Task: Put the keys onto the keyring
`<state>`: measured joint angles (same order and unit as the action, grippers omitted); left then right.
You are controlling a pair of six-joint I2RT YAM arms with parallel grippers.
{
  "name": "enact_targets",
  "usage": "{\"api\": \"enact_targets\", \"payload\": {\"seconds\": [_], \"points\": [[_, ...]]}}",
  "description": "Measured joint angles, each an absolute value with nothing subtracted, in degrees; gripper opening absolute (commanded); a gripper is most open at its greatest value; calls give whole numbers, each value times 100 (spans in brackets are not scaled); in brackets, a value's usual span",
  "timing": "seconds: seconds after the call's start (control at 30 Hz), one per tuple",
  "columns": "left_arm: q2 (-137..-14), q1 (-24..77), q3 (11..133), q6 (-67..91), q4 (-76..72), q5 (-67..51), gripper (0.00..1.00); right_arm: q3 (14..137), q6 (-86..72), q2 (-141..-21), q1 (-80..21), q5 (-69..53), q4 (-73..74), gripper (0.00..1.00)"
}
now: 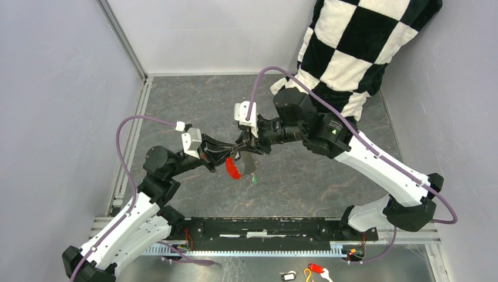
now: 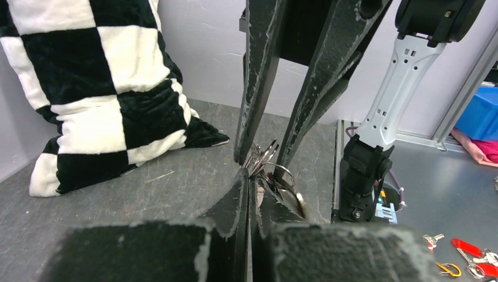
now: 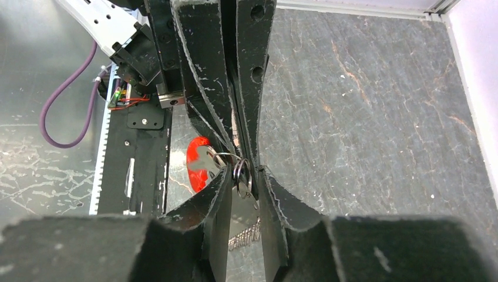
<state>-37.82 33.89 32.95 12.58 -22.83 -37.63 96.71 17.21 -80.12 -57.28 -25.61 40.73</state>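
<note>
The left gripper (image 2: 247, 176), pressed together, pinched the keyring (image 2: 268, 157) above mid-table. The right gripper (image 3: 244, 176) straddled its loops, narrowly parted, though whether it truly gripped I couldn't tell. The pinch wanted firmness while one coil was pried gently. The keyring was thin silvery wire loops, with the red key (image 1: 233, 168) dangling at seven o'clock.

Two white-shelled arms (image 1: 376, 161), black joints (image 1: 158, 161), looping purple cables (image 1: 119, 141), small screw holes.
</note>
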Motion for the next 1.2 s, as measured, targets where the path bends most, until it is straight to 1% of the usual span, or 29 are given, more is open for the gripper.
{"api": "enact_targets", "payload": {"seconds": [0.07, 0.2, 0.27, 0.37, 0.53, 0.57, 0.63, 0.77, 0.83, 0.9, 0.97, 1.13, 1.2], "points": [[-3785, 3387, 3295, 1258, -2235, -3758, 2, 9546, 1673, -7996, -5728, -2569, 3994, 21], [-3789, 3382, 3295, 1258, -2224, -3756, 2, 9478, 1610, -7972, -5728, -2611, 3935, 6], [-3785, 3385, 3295, 1258, -2231, -3758, 2, 9461, 1579, -7946, -5728, -2606, 3892, 3], [-3782, 3385, 3295, 1258, -2233, -3760, 2, 9384, 1542, -7900, -5728, -2591, 3793, 0], [-3771, 3385, 3295, 1258, -2235, -3763, 2, 9314, 1487, -7852, -5728, -2580, 3710, 0], [-3767, 3385, 3295, 1256, -2235, -3760, 2, 9310, 1479, -7848, -5728, -2580, 3704, 1], [-3756, 3389, 3295, 1256, -2235, -3760, 2, 9297, 1468, -7835, -5728, -2587, 3693, 9], [-3732, 3389, 3295, 1256, -2233, -3758, 2, 9297, 1428, -7826, -5730, -2606, 3691, 16], [-3717, 3387, 3295, 1256, -2233, -3754, 2, 9297, 1417, -7826, -5730, -2606, 3695, 16], [-3706, 3387, 3295, 1256, -2233, -3747, 2, 9297, 1413, -7826, -5732, -2615, 3697, 11], [-3697, 3387, 3295, 1256, -2233, -3747, 2, 9297, 1400, -7822, -5732, -2650, 3715, 10], [-3691, 3387, 3295, 1256, -2233, -3750, 2, 9299, 1367, -7819, -5732, -2672, 3747, 18], [-3686, 3387, 3295, 1256, -2233, -3750, 2, 9314, 1347, -7819, -5732, -2674, 3809, 19]]}}
